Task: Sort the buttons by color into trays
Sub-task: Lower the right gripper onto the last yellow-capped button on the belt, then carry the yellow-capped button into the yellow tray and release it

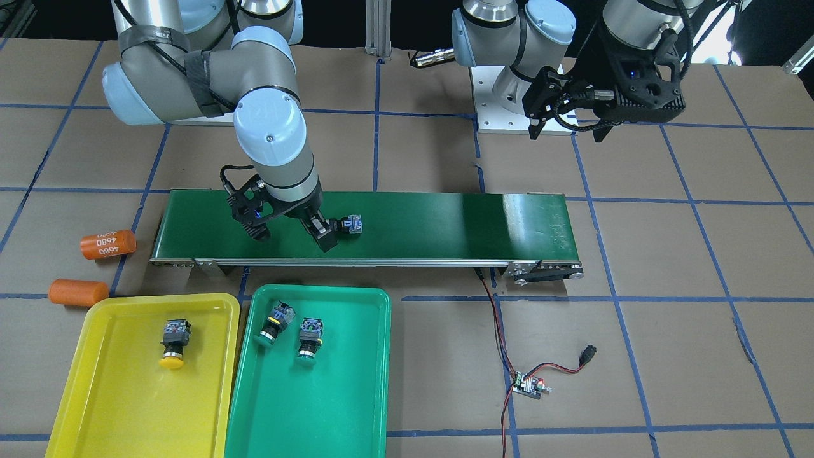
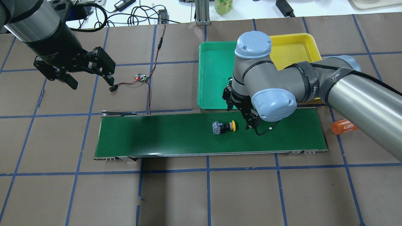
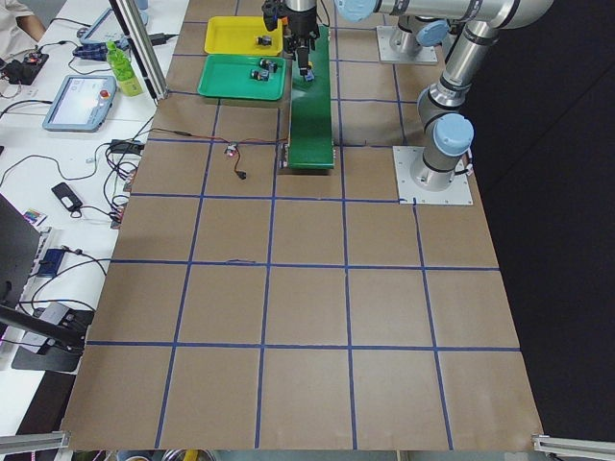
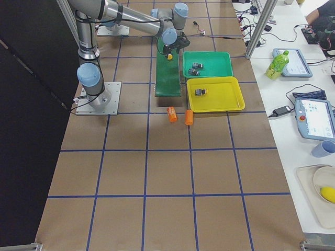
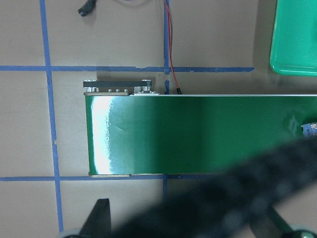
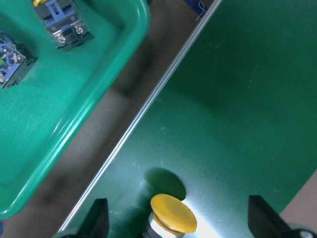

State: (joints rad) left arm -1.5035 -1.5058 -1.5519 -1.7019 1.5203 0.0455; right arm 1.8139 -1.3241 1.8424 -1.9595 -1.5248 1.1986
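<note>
- The last yellow button (image 1: pixel 350 226) lay on its side on the long green belt (image 1: pixel 445 219), not in any tray.
- Seen from above, its yellow cap (image 2: pixel 232 125) pointed at the right hand (image 1: pixel 292 238).
- The right hand was right by the button, low over the belt.
- In the front view the button sat just beside one finger, on that finger's outer side.
- I could not tell if the finger touched it.
- In the right wrist view the yellow cap showed low down, between the two fingers (image 6: pixel 97 218).
- The right hand was spread wide and had nothing in it.
- The yellow tray (image 1: pixel 70 394) sat on the desk (image 1: pixel 668 254) near the belt, on the side far from the robot.
- One yellow button (image 1: pixel 173 343) lay inside it.
- The green tray (image 1: pixel 331 394) sat just beside the yellow tray.
- Two green buttons (image 1: pixel 275 324) (image 1: pixel 309 341) lay in it, close together.
- The left hand (image 2: pixel 92 83) hung in the air, well away from the button and the trays.
- Its fingers were spread apart and it held nothing.
- Two orange tubes (image 1: pixel 108 244) (image 1: pixel 78 292) lay on the desk by the end of the belt, near the yellow tray.
- A small board with red and black wires (image 1: pixel 528 385) lay on the desk too.
</note>
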